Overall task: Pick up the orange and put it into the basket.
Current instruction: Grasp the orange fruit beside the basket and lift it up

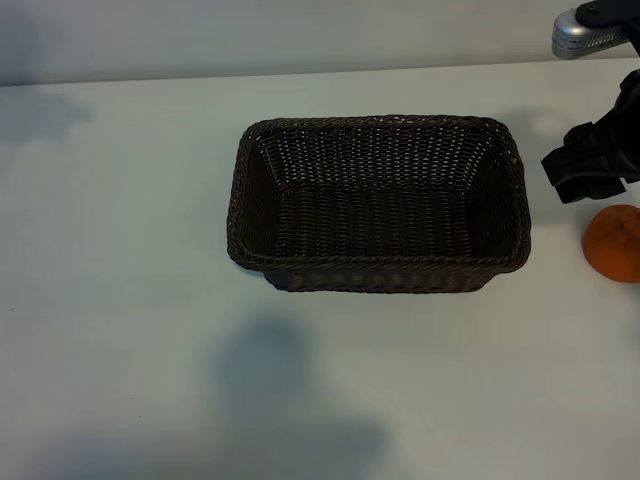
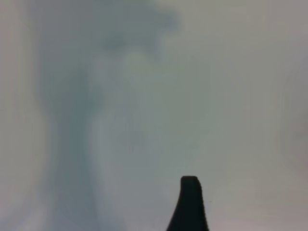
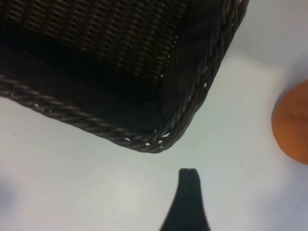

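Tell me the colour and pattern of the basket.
The basket is dark brown woven wicker with a braided rim, best seen in the exterior view.

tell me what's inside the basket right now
Nothing shows inside the basket, only its woven floor and walls. The near wall hides a strip of floor. The orange lies on the table outside it.
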